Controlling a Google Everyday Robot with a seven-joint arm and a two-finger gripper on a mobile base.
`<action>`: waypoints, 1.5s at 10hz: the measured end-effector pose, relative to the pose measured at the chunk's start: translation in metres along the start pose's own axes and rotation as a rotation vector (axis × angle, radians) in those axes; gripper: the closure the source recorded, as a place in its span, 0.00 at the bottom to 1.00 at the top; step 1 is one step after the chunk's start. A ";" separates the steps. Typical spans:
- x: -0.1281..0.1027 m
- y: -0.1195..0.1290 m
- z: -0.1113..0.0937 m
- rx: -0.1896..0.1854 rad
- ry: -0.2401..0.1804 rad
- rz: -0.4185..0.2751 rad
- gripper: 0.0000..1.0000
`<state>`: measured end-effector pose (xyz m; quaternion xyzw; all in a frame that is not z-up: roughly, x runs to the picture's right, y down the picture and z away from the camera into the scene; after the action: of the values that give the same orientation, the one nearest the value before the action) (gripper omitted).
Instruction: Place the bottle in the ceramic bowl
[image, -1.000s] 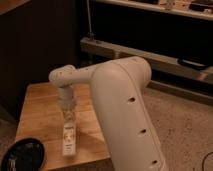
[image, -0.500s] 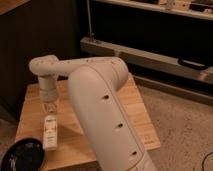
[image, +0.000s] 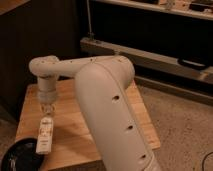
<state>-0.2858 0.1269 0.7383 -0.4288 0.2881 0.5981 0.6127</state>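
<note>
My gripper (image: 47, 113) hangs from the white arm over the left part of the wooden table (image: 67, 142). It is shut on the cap end of the slim white bottle (image: 44, 136), which hangs down with its dark-printed label facing me. The bottle's lower end is just above and to the right of the glossy black ceramic bowl (image: 17, 159). The bowl sits at the table's front left corner, partly cut off by the picture's lower edge. The bottle is beside the bowl's rim, not inside it.
My arm's thick white body (image: 110, 110) covers the middle and right of the table. A dark metal rack (image: 150, 50) stands behind the table. Speckled floor (image: 180, 125) lies to the right, and a dark wall (image: 30, 35) stands to the left.
My gripper has carried the bottle left across the table, toward the front left corner, and the bottle now hangs next to the bowl.
</note>
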 end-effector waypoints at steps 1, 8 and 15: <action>0.008 -0.016 0.005 -0.011 0.004 0.045 1.00; 0.033 -0.107 0.024 -0.168 0.024 0.358 1.00; 0.031 -0.096 0.005 -0.187 -0.021 0.391 1.00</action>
<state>-0.1888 0.1540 0.7313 -0.4136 0.3027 0.7340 0.4456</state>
